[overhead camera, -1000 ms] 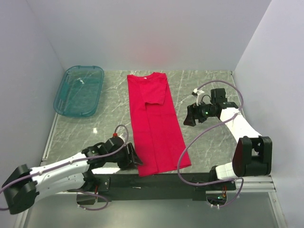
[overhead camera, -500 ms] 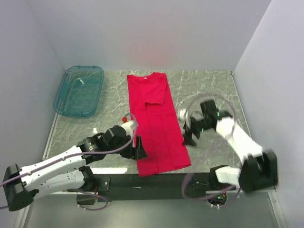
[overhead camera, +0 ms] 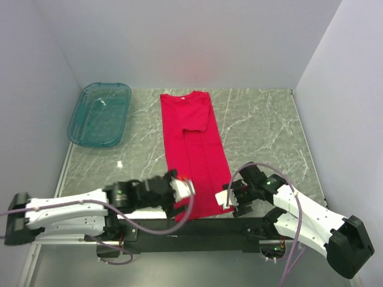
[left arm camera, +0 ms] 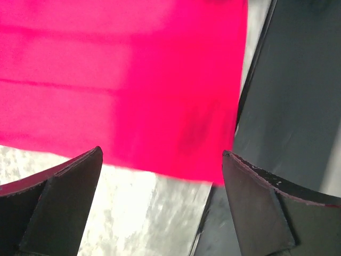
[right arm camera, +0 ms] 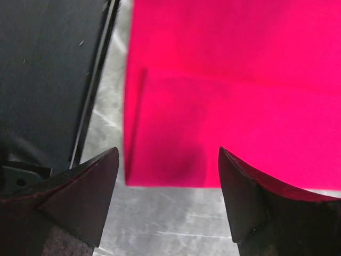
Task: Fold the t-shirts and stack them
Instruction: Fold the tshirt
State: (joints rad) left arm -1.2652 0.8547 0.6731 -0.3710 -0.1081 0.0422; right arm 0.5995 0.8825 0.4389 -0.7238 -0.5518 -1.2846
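A bright red t-shirt (overhead camera: 192,149) lies flat on the marble table, folded lengthwise into a long strip, neck end far, hem near. My left gripper (overhead camera: 181,192) is open at the hem's left corner; the left wrist view shows the red hem (left arm camera: 133,90) just ahead of its fingers (left arm camera: 261,202), apart from them. My right gripper (overhead camera: 230,200) is open at the hem's right corner; the right wrist view shows the folded red corner (right arm camera: 176,144) between and just ahead of its fingers (right arm camera: 85,192). Neither gripper holds anything.
A see-through teal tub (overhead camera: 100,113) stands at the far left of the table. The black base rail (overhead camera: 197,227) runs along the near edge just below the hem. White walls close in the left, back and right.
Both grippers are now at the near hem: the left one rose and opened wider at the left corner, the right one swung down from mid-table to the right corner.
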